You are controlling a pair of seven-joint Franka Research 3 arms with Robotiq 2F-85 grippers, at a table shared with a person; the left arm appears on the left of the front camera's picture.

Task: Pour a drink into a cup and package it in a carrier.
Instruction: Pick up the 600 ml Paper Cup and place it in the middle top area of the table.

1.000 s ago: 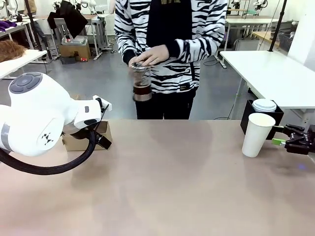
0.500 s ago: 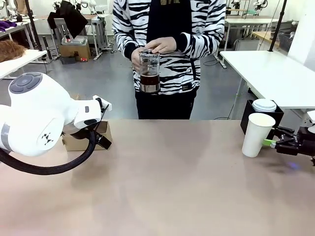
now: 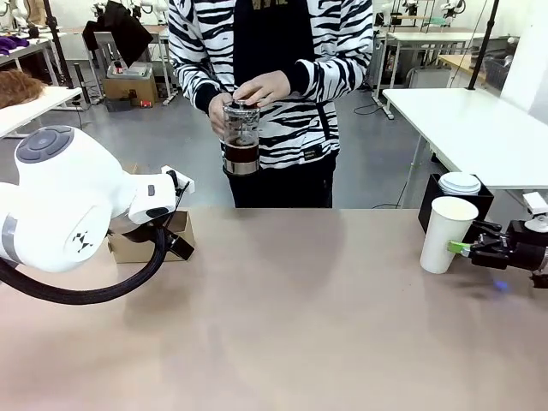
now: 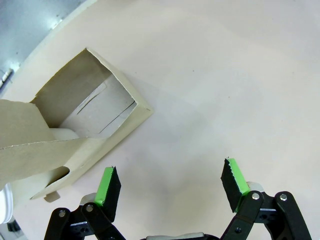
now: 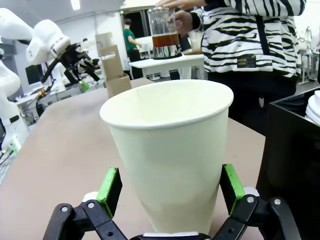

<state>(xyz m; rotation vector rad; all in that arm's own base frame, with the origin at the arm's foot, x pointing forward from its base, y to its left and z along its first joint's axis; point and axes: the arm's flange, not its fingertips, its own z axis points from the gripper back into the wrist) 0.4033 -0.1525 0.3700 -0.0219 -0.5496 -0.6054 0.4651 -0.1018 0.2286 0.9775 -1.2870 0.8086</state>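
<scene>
We look across a tan bench [image 3: 282, 342] twd a person in a black-and-white zebra-striped jacket [image 3: 342, 51] standing at 12 o'clock. Both hands are up at chest height. One hand [image 3: 261, 87] rests on the metal-rimmed top of a clear glass jug [image 3: 241, 120]; the other hand [image 3: 214, 111] wraps its side. The dark brown drink [image 3: 241, 152] sits in the lower part of the jug, which is upright, in the air, well apart from the bench.

At 3 o'clock on the bench stands a tall white paper cup [image 3: 446, 234], upright, mouth open. The R pincer [image 3: 467, 247] comes in from the 3 o'clock edge, level w/ the cup's lower half. In the R wrist view its jaws are spread wide, w/ one green pad [image 5: 111, 184] each side of the cup [image 5: 170, 135]. A gap shows at the 9 o'clock pad. The 3 o'clock pad is just beside the wall, and we cannot tell if it touches. The pincer has no grip on the cup. At the cup's 1 o'clock is a black open box [image 3: 484, 205] w/ a stack of white lids in it.

At 9 o'clock on the bench sits the small brown cardboard carrier [image 3: 141, 250], partly hidden by the big white L arm [image 3: 68, 205]. In the L wrist view the L pincer [image 4: 171, 182] hangs over bare bench, jaws wide open, nothing btwn them. The carrier [image 4: 90, 107] lies at its 10 o'clock, near but apart, w/ an open pocket facing the camera.
</scene>
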